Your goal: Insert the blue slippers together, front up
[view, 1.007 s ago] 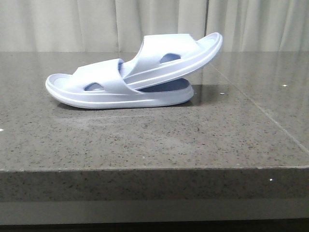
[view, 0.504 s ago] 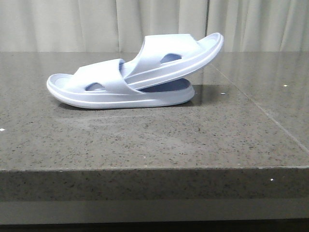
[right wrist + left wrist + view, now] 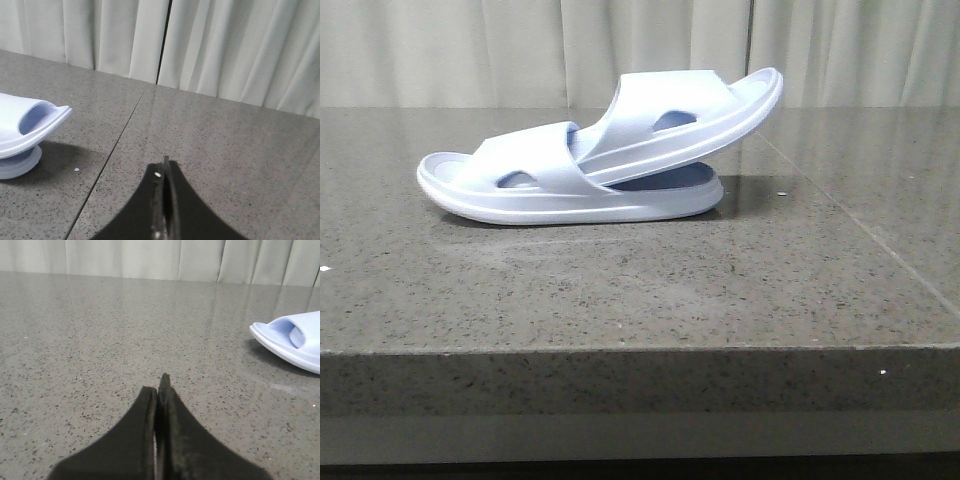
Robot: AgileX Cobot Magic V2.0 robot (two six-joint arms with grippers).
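On the grey worktop [image 3: 620,290], far from its front edge, the blue slippers [image 3: 600,165] look already tucked together, so little seems left, and the left claw [image 3: 160,390] and right claw [image 3: 165,172] are pressed closed, holding nothing.

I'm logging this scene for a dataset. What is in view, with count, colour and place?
blue slippers: two, pale lavender-blue, mid-table; one flat, the other tilted, one end tucked under the flat one's strap.
table: one, dark speckled grey stone, across the foreground.
curtain: pale cream, behind the table.
left hand: one, black, shut and holding nothing, apart from the slippers.
right hand: one, black, shut and holding nothing, apart from the slippers.
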